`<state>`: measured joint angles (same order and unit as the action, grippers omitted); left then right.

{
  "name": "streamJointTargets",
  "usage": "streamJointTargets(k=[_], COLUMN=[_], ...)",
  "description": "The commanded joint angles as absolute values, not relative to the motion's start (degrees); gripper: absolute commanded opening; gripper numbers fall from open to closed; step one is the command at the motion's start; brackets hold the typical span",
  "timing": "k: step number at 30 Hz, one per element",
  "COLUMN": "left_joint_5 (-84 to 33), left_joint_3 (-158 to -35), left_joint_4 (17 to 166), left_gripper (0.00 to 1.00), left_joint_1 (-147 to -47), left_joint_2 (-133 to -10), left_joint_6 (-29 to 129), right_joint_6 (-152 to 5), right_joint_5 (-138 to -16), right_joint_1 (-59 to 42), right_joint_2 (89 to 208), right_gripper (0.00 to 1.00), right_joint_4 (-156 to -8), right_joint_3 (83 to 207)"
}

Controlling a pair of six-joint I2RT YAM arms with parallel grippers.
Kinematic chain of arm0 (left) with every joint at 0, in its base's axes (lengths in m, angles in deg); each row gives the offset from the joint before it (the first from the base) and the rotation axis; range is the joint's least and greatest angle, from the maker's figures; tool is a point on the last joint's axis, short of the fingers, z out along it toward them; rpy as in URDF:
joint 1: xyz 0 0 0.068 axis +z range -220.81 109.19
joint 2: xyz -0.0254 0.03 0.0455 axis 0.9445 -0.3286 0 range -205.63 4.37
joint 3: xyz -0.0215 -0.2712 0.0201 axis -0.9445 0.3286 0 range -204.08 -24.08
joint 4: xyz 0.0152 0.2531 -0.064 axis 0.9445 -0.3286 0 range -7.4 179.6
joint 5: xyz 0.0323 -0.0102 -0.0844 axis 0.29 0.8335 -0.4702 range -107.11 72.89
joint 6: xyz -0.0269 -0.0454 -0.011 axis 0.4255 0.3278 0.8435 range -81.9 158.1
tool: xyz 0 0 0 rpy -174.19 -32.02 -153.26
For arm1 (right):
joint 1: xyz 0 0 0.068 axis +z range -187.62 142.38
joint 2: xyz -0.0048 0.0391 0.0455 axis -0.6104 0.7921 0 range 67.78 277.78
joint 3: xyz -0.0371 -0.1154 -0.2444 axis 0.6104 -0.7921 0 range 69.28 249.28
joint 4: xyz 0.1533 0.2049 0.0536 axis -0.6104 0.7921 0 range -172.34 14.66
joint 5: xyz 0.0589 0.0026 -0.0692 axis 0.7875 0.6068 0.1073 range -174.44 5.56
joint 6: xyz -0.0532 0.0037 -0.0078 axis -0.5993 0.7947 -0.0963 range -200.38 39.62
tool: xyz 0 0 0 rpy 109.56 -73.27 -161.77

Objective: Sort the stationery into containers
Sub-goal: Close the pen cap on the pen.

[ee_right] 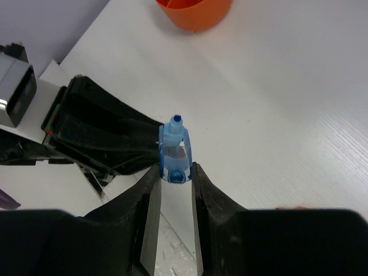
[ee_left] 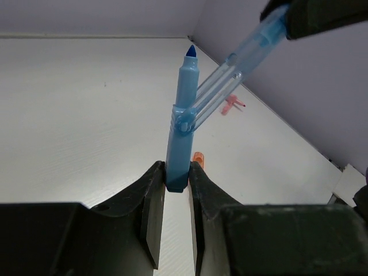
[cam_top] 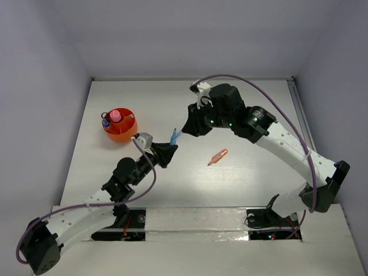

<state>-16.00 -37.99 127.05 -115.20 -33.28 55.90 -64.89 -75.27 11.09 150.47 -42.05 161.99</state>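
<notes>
Left tool [ee_left: 177, 172]: closed tight on the butt end of the light blue marker [ee_left: 187, 86], standing it tip-up so the felt end is free
Right tool [ee_right: 175, 172]: pinched on the translucent cap [ee_left: 230, 77] at its far end, reaching in from 1 o'clock in the left wrist view
Marker and cap: the blue tip is bare; the cap is tilted, its lower end touching the side of the barrel about halfway down, not over the tip
Why two tools: one anchors the barrel while the other steers the cap; I judge this is a cap-fitting step, though pulling it off cannot be ruled out
Where: the pair is held above the middle of the desk [cam_top: 241, 172], at about 4 o'clock from the cup [cam_top: 121, 133]
Cup: at 10 o'clock on the desk, already holding the pink tube [cam_top: 115, 116] and a small dark blue item [cam_top: 106, 122]; which compartments I cannot tell
Orange marker [cam_top: 217, 156]: flat on the desk at 4 o'clock from the tools, apart from both, unsorted
Next need: the cap mouth raised and lined up with the tip, or it may slide down the barrel and lever the pen in its grip
</notes>
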Motion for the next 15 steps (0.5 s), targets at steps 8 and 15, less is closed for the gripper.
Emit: streamJointTargets(k=[8,15], left_joint_5=[-18.8,-19.7], left_joint_3=[-40.3,-41.2], left_joint_4=[125.6,125.8], left_gripper=[0.0,0.0], left_joint_1=[-116.6,-117.1], left_joint_2=[-30.6,-29.3], left_joint_6=[54.7,55.2], right_joint_6=[-68.1,-68.1], right_joint_5=[-78.4,-75.7], right_joint_1=[9.7,9.7], right_joint_2=[156.4,158.5], right_gripper=[0.04,0.04], right_joint_4=[-49.6,-49.5], right_joint_3=[169.8,169.8])
